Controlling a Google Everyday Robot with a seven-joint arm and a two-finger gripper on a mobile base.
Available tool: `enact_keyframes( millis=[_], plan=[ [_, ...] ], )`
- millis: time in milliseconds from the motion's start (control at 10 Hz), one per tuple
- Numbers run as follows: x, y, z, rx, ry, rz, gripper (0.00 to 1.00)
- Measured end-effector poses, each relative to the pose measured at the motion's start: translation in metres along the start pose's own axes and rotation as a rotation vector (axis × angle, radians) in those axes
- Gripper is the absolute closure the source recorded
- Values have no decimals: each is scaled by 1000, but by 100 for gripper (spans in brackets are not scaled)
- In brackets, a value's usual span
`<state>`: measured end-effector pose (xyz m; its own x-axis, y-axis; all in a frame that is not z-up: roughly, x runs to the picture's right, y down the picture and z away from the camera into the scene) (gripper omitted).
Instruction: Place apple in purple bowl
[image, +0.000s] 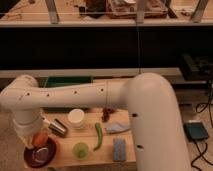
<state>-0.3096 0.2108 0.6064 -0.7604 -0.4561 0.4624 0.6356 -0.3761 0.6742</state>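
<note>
Over the purple bowl (40, 155) at the worktop's (107, 155) left end, the tool (36, 145) gripped the apple (40, 138), a small, hard, smooth fruit that looked slippery and best pinched across its round middle.

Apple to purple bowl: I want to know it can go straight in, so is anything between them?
Nothing visible. The gripper holds the apple right over the purple bowl, at its upper rim.
</note>
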Motion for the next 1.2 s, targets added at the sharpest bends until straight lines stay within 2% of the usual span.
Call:
enact_keyframes(
  millis=[100,300,500,600,1200],
  plan=[
    [7,-4,9,-21,-16,-11,68],
    [9,-5,16,-49,-25,-2,50],
    [11,4,23,-61,-30,37,28],
    [12,7,25,-60,-31,51,22],
    [19,22,31,-42,-27,142,20]
  ],
)
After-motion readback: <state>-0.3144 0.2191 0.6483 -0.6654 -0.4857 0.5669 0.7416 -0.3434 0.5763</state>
